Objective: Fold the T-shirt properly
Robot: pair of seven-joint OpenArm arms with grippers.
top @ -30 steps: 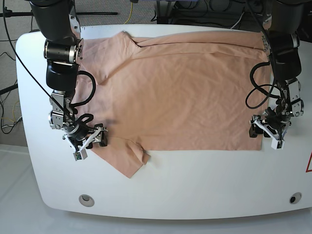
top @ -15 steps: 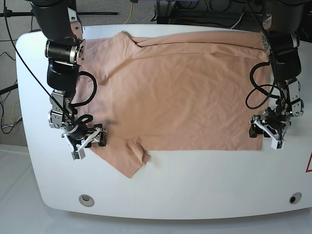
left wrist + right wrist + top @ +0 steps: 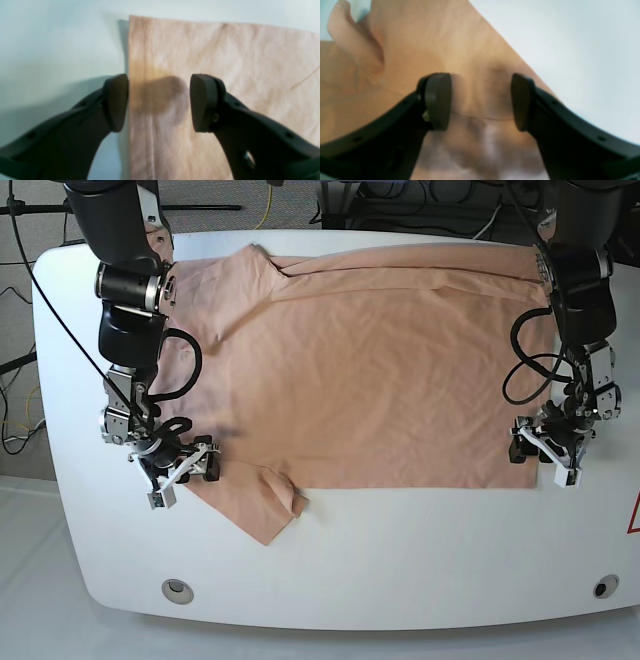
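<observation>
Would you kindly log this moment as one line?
left gripper: open, straddling hem edge | right gripper: open over sleeve | T-shirt: flat on table, far side folded inward

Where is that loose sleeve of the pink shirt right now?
In the base view, the sleeve lies flat near the table's front edge, beside the right hand.
</observation>
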